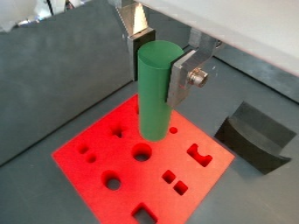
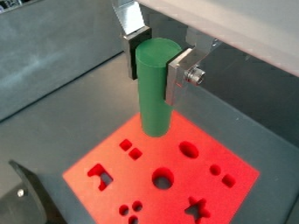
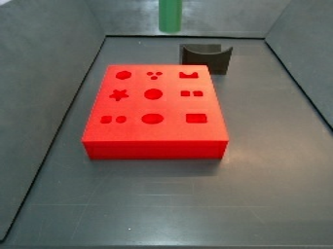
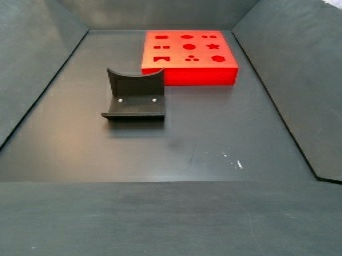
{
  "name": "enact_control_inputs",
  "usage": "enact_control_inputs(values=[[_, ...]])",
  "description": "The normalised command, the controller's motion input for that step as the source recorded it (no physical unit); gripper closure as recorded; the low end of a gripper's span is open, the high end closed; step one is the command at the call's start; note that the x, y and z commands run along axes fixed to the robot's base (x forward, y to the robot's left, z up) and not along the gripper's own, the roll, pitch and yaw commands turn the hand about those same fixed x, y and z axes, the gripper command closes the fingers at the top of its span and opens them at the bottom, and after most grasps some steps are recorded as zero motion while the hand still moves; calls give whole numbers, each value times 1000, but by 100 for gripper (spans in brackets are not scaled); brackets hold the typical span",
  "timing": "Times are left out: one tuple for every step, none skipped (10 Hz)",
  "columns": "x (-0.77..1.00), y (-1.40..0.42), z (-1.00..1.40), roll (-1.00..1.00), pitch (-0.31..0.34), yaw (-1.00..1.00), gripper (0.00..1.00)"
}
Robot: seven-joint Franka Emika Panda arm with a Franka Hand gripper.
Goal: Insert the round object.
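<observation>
My gripper (image 1: 158, 70) is shut on the round object, a slim green cylinder peg (image 1: 156, 92), and holds it upright near its top end; both wrist views show this (image 2: 153, 87). The peg hangs in the air above the red block (image 1: 117, 164), which has several shaped holes in its top. A larger round hole (image 1: 142, 154) lies close to the peg's lower end in a wrist view, and it also shows in the second wrist view (image 2: 163, 181). In a side view only the peg's lower part (image 3: 169, 15) shows, high above the far end of the red block (image 3: 150, 138).
A dark grey block with a curved notch (image 3: 205, 56) stands beyond the red block, and it shows near the middle of the floor in a side view (image 4: 134, 95). Dark walls close in the floor on the sides. The red block sits far back in that view (image 4: 187, 72).
</observation>
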Motion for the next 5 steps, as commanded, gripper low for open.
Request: enact_control_inputs(values=[[-120, 0, -646, 151, -124, 200, 100], [-11, 6, -577, 144, -51, 160, 100], [0, 0, -506, 170, 0, 146, 100], [0, 11, -229, 134, 0, 86, 100], [0, 17, 0, -9, 0, 0, 100]])
